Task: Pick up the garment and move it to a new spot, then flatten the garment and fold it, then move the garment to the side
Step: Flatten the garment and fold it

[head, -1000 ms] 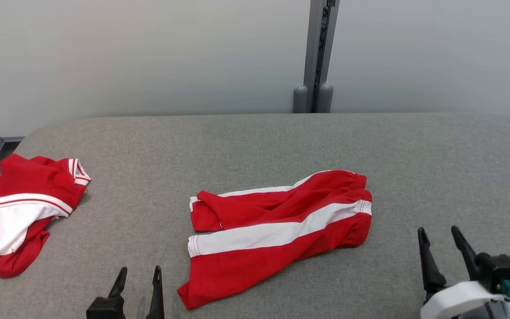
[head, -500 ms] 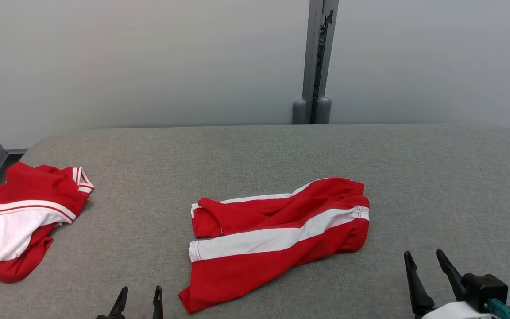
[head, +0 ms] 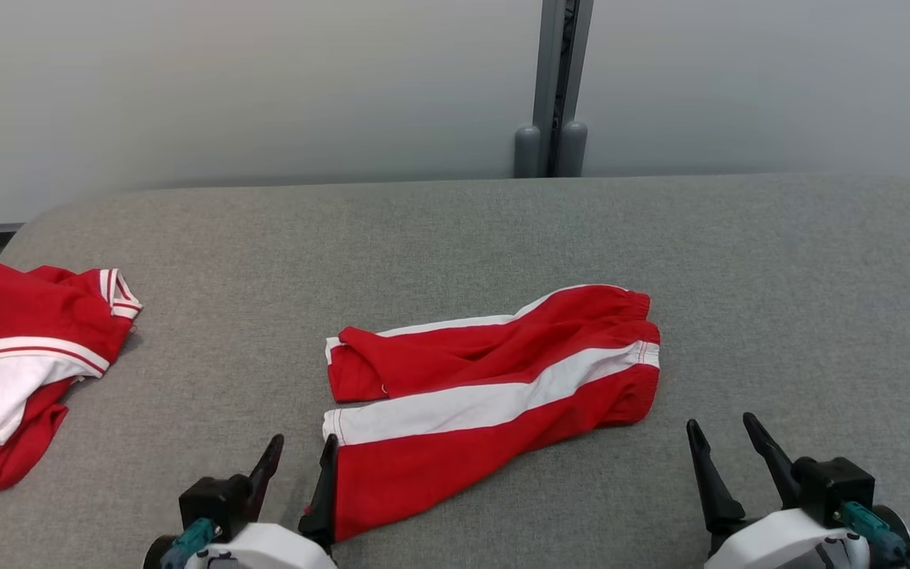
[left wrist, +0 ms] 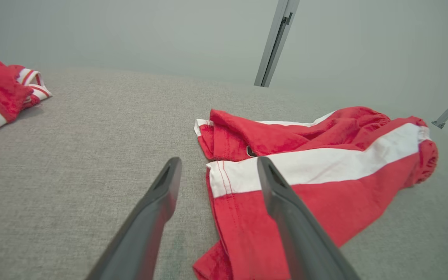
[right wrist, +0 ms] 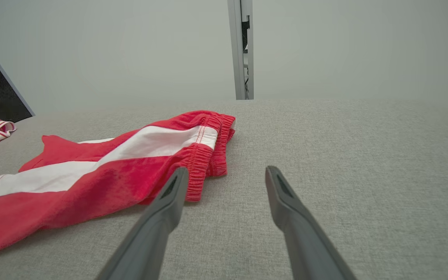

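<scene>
Head view, left to right: crumpled red cloth (head: 20, 379) at far-left edge of worktop (head: 455, 229), well apart from work. Next, left claw (head: 303, 444) spread wide, empty, one finger just beside hem of garment (head: 494, 395); likely lined up for hem grab. Garment lies mid-worktop, loosely bunched, white stripe up, waistband toward right. Then right claw (head: 720, 427) spread wide, empty, near waistband, apart from cloth; seemingly poised for two-handed lift.

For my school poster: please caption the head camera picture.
Left gripper and right gripper, both open, beside red-and-white shorts on a grey table; another red garment lies left.
</scene>
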Controlling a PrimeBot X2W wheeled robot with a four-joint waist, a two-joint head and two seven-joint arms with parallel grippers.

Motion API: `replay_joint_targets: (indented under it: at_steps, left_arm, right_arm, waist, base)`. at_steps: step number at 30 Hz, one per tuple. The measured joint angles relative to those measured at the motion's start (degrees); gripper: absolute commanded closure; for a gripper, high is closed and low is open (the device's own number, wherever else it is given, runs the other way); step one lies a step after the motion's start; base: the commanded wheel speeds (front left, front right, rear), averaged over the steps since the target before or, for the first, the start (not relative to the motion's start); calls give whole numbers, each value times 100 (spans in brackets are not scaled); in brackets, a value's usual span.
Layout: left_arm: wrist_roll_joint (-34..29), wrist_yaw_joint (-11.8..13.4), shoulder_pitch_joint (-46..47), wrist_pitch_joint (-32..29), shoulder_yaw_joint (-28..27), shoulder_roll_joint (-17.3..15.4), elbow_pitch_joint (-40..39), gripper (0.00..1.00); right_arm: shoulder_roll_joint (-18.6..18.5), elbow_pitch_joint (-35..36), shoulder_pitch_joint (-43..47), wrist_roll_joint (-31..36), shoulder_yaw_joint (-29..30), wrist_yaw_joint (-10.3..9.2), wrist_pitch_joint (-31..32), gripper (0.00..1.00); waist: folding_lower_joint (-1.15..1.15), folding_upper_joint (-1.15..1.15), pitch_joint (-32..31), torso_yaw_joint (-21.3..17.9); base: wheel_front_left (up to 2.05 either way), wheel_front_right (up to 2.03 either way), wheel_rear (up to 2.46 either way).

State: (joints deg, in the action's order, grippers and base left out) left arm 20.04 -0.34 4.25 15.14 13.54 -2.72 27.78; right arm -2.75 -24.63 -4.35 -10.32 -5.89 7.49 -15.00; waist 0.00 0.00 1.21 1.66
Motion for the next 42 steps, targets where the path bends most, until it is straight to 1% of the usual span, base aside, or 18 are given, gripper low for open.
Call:
replay_joint_targets:
  at_steps: [8,12,17,21,24,25,27,28,34,38,42]
  left_arm:
    - [853,-271,743,0,347,-3,1034,0]
    - [1072,-355,1029,-1,452,-3,1402,0]
    - [1333,-450,1211,-1,638,1,1691,0]
    - [1480,-497,1353,0,684,-2,1699,0]
    - [1469,-508,1371,0,748,-3,1693,0]
    - [1471,-509,1371,0,761,0,1696,14]
    - [1479,-509,1383,-1,749,-3,1670,64]
    - [1481,-502,1391,-1,704,-1,1601,100]
    - [1266,-328,1404,0,511,-1,1249,100]
    - [1135,-260,1310,0,431,-3,1159,100]
    - [1078,-263,1259,0,413,-3,1150,100]
  right_arm:
    - [2,15,-293,-19,-103,0,0,0]
    - [1,27,-377,-20,-137,0,0,0]
    - [1,27,-455,-19,-153,0,0,0]
    - [1,29,-484,-19,-160,0,0,0]
    - [1,31,-542,-19,-174,0,0,0]
    - [1,30,-563,-20,-177,0,0,0]
    - [1,29,-593,-44,-196,0,0,0]
    - [2,27,-606,-73,-204,0,1,0]
    - [2,-15,-804,-388,-411,0,0,0]
    - [3,-132,-973,-661,-595,0,0,0]
    - [5,-227,-1149,-978,-657,0,1,0]
  waist:
    - [0,0,402,-100]
    - [0,0,554,-132]
    - [0,0,681,-138]
    - [0,0,742,-127]
    - [0,0,778,-117]
    - [0,0,790,-114]
    - [0,0,816,-107]
    - [0,0,833,-102]
    - [0,0,916,-29]
    - [0,0,958,40]
    - [0,0,1012,108]
  base:
    - [0,0,0]
    - [0,0,0]
    - [0,0,0]
    - [0,0,0]
    - [0,0,0]
    - [0,0,0]
    - [0,0,0]
    - [0,0,0]
    - [0,0,0]
    - [0,0,0]
    - [0,0,0]
